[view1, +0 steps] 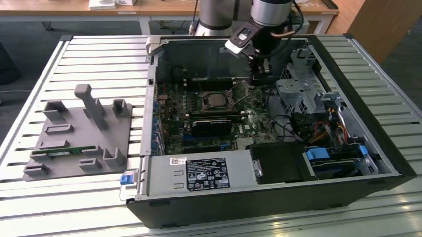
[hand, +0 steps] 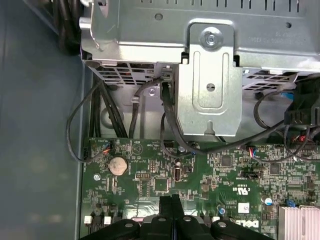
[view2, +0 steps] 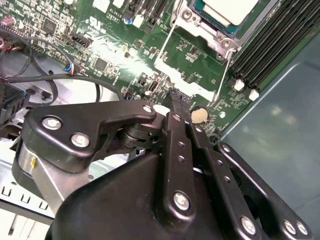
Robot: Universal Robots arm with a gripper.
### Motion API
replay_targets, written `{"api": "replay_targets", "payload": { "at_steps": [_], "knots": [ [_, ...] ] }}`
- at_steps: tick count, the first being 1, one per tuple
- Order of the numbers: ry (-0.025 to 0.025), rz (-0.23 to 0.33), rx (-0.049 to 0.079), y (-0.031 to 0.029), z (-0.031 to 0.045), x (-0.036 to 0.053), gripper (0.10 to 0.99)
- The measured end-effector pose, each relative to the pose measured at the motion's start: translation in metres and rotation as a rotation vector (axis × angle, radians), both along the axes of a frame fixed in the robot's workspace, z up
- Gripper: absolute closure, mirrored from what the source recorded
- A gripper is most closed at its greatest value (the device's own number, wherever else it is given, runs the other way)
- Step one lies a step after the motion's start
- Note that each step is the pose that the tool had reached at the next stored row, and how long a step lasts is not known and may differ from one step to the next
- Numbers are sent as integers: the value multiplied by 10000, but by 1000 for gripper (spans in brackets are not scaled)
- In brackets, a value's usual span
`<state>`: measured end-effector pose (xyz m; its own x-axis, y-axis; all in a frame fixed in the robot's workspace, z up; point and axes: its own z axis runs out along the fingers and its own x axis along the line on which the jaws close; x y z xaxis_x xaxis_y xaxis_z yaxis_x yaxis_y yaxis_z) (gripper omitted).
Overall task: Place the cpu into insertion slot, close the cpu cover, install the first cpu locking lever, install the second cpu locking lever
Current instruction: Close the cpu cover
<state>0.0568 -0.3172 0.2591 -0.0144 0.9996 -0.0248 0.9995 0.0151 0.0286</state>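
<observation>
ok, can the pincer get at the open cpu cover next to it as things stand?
Probably yes. The pincer, shut, is right beside that cover, which stands free above the green board with nothing between them. The metal cage sits on the pincer's other side.

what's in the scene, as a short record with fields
gripper: shut, nothing seen between the fingers, low over the board beside the socket
cpu: seated, silver top up
cover: looks open, swung out from the socket
levers: look unlatched
case: open, lying on a slatted table
fixture: grey, on the exterior view's left of the case
</observation>
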Motion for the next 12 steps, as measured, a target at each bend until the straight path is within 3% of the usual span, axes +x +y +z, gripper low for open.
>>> {"api": "replay_targets", "payload": {
  "at_steps": [12],
  "knots": [
    [82, 0, -2, 3, -117, 71, 980]
  ]
}}
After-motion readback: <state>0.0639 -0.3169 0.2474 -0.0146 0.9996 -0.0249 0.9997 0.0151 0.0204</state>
